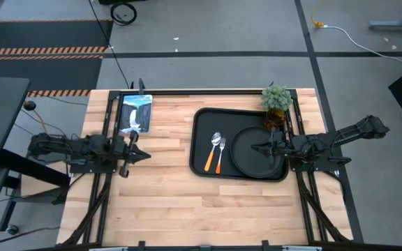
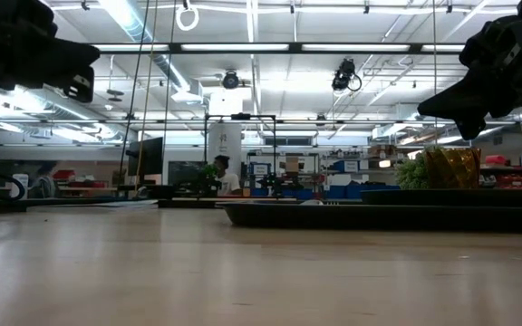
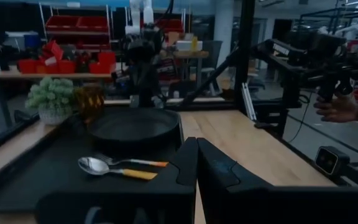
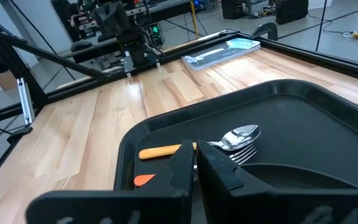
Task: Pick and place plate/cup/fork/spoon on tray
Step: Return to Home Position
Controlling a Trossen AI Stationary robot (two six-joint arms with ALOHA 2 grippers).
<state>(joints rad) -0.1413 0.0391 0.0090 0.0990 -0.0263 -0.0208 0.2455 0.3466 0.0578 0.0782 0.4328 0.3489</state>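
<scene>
The black tray (image 1: 202,118) lies on the right half of the table. The round black plate (image 1: 246,159) lies in its right half. The spoon (image 1: 213,150) and the fork (image 1: 220,155) lie side by side in its left half, orange handles toward the near edge. The amber cup (image 1: 274,120) stands upright at the tray's far right corner. My right gripper (image 1: 255,148) is shut and hangs above the plate, touching nothing. My left gripper (image 1: 144,155) is shut and empty, raised over the table's left half.
A small green potted plant (image 1: 276,97) stands at the far edge just behind the cup. A silvery-blue packet (image 1: 135,113) lies at the far left of the table. A person's hand (image 3: 334,109) shows beyond the table's edge. Bare wood lies between the arms.
</scene>
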